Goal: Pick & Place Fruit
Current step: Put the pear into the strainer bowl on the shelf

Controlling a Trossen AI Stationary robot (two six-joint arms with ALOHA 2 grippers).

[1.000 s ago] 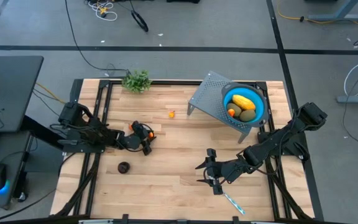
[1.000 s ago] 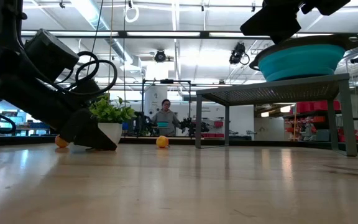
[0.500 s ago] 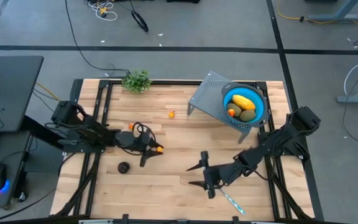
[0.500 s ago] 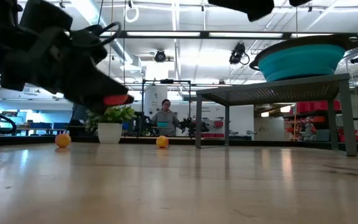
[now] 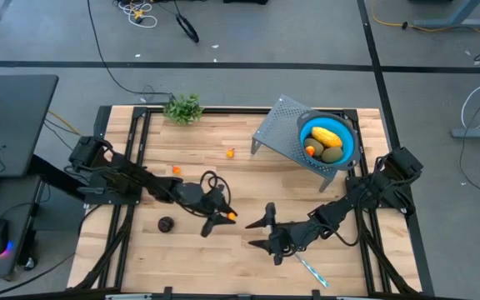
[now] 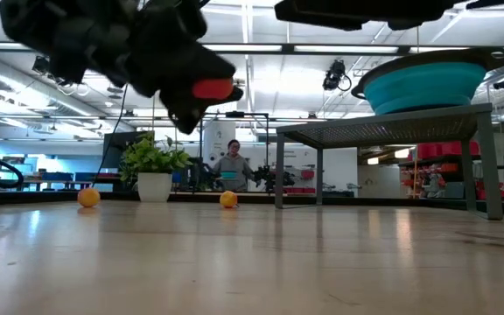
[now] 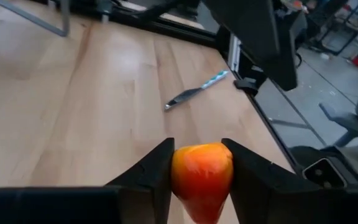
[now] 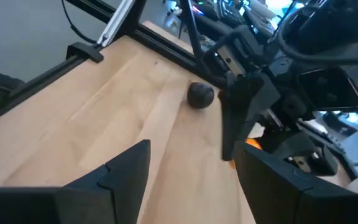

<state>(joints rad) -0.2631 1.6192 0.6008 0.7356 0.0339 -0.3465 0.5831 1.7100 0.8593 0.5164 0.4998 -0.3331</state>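
My left gripper [image 5: 228, 217] is over the table's middle, shut on a small orange-red fruit [image 7: 202, 177]. The low view shows that fruit [image 6: 213, 88] high above the tabletop. Facing it from the right, my right gripper [image 5: 258, 234] is open and holds nothing. Two more small orange fruits [image 5: 176, 169] [image 5: 230, 152] and a dark purple ball [image 5: 166, 223] lie on the wood. A blue bowl [image 5: 350, 150] on a grey perforated stand [image 5: 275, 133] holds a yellow piece [image 5: 324, 133], an olive-green one [image 5: 332, 154] and an orange one. My left gripper pinches the orange-red fruit by its two opposite sides [image 7: 178, 176] between the inner faces of its fingers [image 7: 157, 177], near their free ends. The fingers reach in almost level from the table's left. The fruit is lifted clear of the table.
A potted green sprig [image 5: 183, 108] stands at the far edge. A blue-handled knife [image 5: 311, 271] lies near the front edge, just right of my right gripper. Bare wood stretches between the grippers and the stand.
My left gripper has risen with the orange-red fruit and carried it toward the table's right and near edges. It has also tipped from pointing down to nearly level. My right gripper has rolled about its own axis and shifted slightly left, staying open.
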